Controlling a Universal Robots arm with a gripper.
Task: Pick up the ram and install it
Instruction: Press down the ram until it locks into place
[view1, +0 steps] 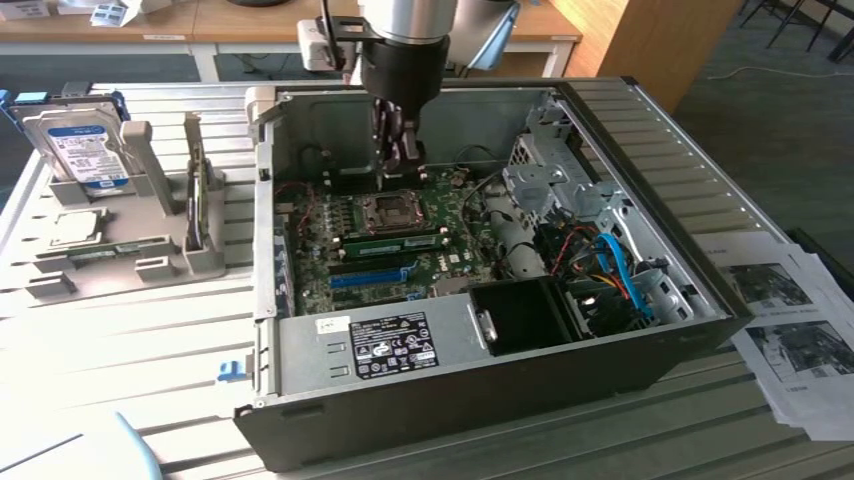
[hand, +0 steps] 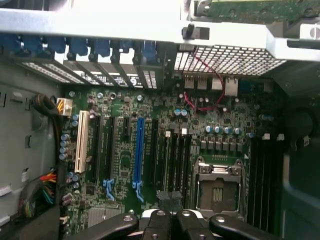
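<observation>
Inside the open computer case, exterior view: the arm reaches straight down over the motherboard, with the gripper at 12 o'clock of the square metal CPU socket. Its black fingers are pressed fully together with nothing between them. The wrist view agrees: gripper tips meet beside the CPU socket.

The ram, a thin green stick, lies at 6 o'clock of the socket, just beside it and lengthwise across the board. It appears seated in its slot, but the latch ends are too small to confirm. A bright blue slot strip runs parallel at 6 o'clock of the ram.

Writing: the power supply carries a black label with white print, not legible. The hard drive, at 9 o'clock of the case and upright in a grey moulded fixture, has a blue-white label with unreadable text. Printed sheets at 3 o'clock show greyscale photos and run off the frame edge.

The table surface is ribbed pale metal.
</observation>
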